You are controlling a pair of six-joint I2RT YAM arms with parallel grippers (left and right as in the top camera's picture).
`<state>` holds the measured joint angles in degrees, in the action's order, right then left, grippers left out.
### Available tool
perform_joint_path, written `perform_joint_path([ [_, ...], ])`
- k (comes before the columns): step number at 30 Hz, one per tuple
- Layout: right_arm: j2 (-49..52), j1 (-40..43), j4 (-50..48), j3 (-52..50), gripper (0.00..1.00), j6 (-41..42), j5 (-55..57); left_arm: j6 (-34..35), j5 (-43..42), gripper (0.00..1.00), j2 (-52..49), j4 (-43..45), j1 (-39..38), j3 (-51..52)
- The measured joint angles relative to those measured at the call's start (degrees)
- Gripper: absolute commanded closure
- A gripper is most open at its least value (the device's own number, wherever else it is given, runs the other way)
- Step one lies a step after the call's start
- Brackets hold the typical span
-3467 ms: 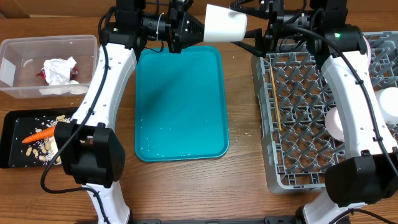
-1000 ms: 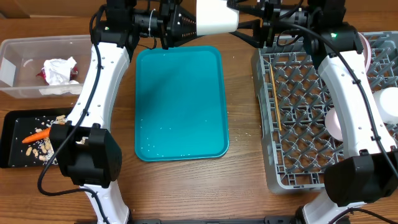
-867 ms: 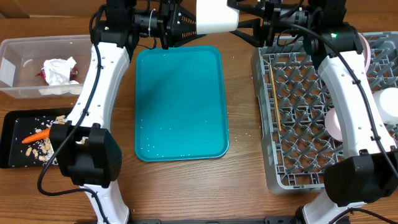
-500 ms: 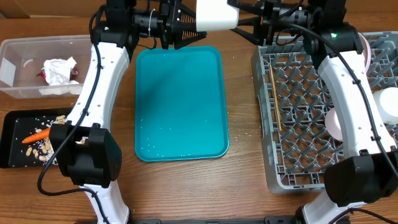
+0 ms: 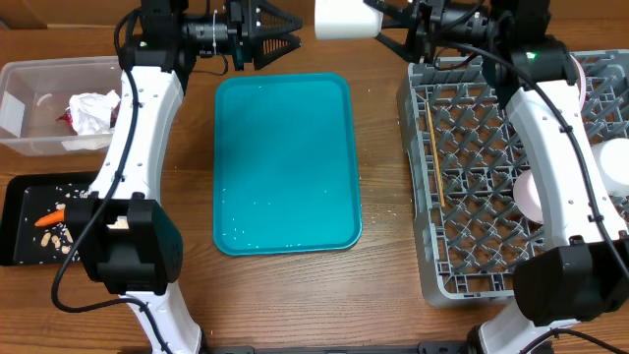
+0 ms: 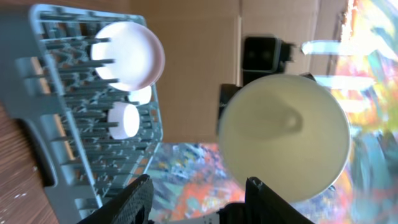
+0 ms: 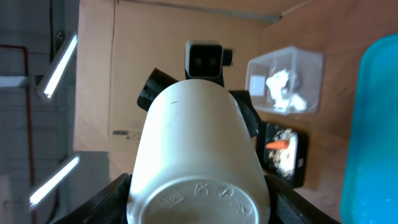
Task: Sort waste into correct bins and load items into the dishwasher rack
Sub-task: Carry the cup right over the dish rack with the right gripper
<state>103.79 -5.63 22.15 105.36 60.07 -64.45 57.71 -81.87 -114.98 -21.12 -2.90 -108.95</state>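
Wooden table [image 5: 383,285], teal tray [image 5: 285,162], rack [image 5: 491,167], brown wall [image 6: 199,68]

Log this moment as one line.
right tool: shut on white cup, held in air | left tool: open, apart from white cup | grey rack: holds chopstick, white bowl

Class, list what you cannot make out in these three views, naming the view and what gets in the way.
Overhead: the small white cup is cut off by the top edge.
Overhead: a white round dish in the grey plastic grid rack is half covered by the right arm.
Overhead: scraps in the shallow black tray are too small to identify.
Left wrist: the background beyond the cup is blurred.
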Motion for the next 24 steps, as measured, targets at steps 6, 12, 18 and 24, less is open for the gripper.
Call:
perform_joint_path([
  [6, 0.00, 3.21, 8.13, 0.04, 0.65, -8.50, 3.93, -9.18, 7.82, 0.47, 0.00, -15.63, 0.42, -0.07],
  [12, 0.00, 7.63, 19.19, 0.11, 0.65, -18.14, 12.46, -18.86, 18.84, 0.45, 0.00, -27.71, 0.44, -0.07],
  [18, 0.00, 11.93, 34.99, 4.35, 0.65, -27.10, 28.98, -25.75, 29.51, 0.42, 0.00, -37.05, 0.44, -0.07],
  [24, 0.00, 13.49, 42.38, 7.58, 0.64, -32.65, 52.57, -28.85, 40.02, 0.39, 0.00, -42.12, 0.35, -0.07],
])
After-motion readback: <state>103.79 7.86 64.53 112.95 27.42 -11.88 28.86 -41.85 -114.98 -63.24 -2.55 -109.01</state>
